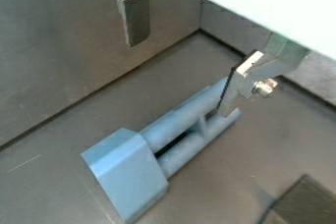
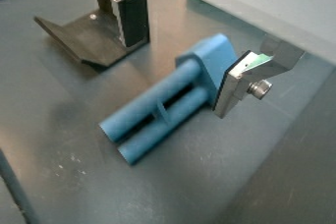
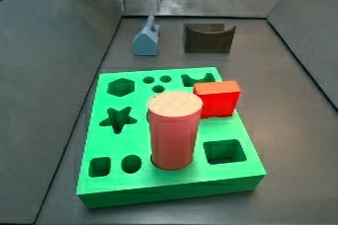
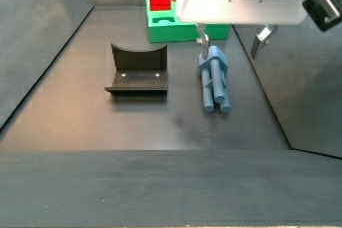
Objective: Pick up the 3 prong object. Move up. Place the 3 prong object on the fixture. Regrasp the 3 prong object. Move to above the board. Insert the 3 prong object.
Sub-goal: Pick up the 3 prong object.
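I'm on the pick-up step. My gripper (image 2: 178,51) hangs spread over the 3 prong object (image 2: 164,110), which lies flat on the desk (image 2: 79,169) beside the fixture (image 4: 136,69), neither finger (image 1: 234,90) touching it. Next I'd lower, straddle it and close.

Pretty clearly a robotics lab test cell, not anyone's home or shop. Everything sits on a bare dark grey counter (image 4: 147,122) boxed in by plain grey walls, like a purpose-built enclosure. The props are all benchmark-type stuff: a bright green board (image 3: 169,170) with shape cut-outs (star, hexagon, circles), a pink cylinder (image 3: 173,130) and red cube (image 3: 218,98) stuck in it, plus a dark notched fixture (image 4: 136,69) on the floor. The end effector (image 4: 230,40) hangs just over a blue 3 prong object (image 4: 214,80), under a white housing.
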Robot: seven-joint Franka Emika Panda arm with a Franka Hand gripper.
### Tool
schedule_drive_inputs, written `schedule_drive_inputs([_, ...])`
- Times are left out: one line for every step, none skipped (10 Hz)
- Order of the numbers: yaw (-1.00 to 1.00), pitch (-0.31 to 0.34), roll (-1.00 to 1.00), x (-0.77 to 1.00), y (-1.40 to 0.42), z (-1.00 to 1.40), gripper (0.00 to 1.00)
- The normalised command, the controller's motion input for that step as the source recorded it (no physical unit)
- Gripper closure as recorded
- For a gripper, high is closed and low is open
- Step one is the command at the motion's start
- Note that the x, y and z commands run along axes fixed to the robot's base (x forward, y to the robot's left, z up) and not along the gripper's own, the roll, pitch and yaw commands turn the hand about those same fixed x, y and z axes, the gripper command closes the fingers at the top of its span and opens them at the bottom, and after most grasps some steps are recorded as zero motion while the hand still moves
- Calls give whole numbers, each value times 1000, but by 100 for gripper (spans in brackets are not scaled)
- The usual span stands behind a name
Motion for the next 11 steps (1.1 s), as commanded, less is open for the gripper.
schedule_drive_inputs([-146,-339,-291,-123,0,-260,0])
schedule_drive_inputs([0,-67,0,-20,0,0,0])
schedule_drive_inputs([0,-14,-17,17,-40,-80,0])
schedule_drive_inputs([-49,-199,-153,29,0,-451,0])
schedule_drive_inputs([-20,-259,-160,0,0,-537,0])
schedule_drive_inputs([-34,-257,-146,-6,0,-477,0])
schedule_drive_inputs([-169,-221,-161,0,0,-209,0])
schedule_drive_inputs([-223,-364,-219,0,0,-257,0])
schedule_drive_inputs([-229,-419,-270,0,0,-211,0])
schedule_drive_inputs([-297,-491,-329,0,0,-51,0])
schedule_drive_inputs([-363,-500,-403,26,0,0,0])
